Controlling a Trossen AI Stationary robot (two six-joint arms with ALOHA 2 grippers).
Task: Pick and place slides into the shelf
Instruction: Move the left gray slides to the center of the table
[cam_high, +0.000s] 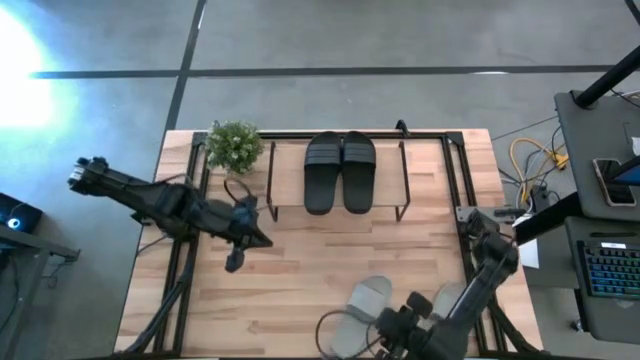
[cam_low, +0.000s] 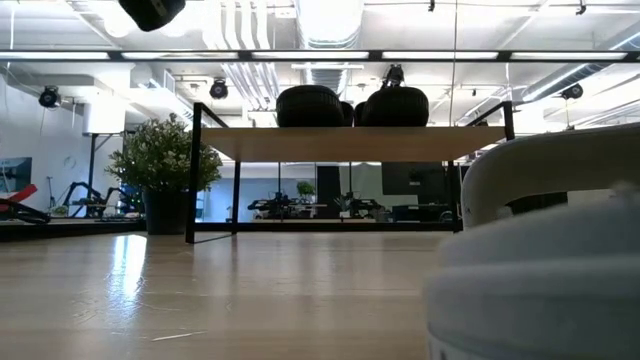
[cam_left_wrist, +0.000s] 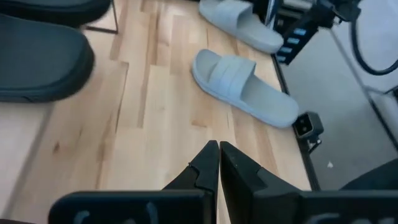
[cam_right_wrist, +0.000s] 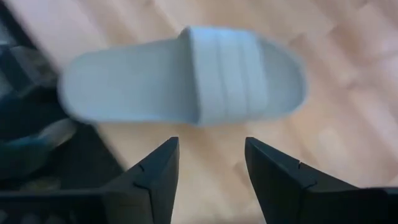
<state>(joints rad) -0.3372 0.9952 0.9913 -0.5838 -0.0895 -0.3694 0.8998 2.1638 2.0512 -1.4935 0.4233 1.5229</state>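
From my station the surface reads as pale jointed wood planks with visible grain and a soft satin sheen; in the low view it throws back ceiling light. The shelf has a light wood top board, matt, on thin black metal wire legs. The black slides look like moulded rubber, matt, with ribbed straps. The grey-green slides seem the same smooth rubber, dull finish, grooved strap. My right claw and left claw have dark, matt, hard plastic-looking fingers. The plant shows fine leafy foliage in a dark pot.
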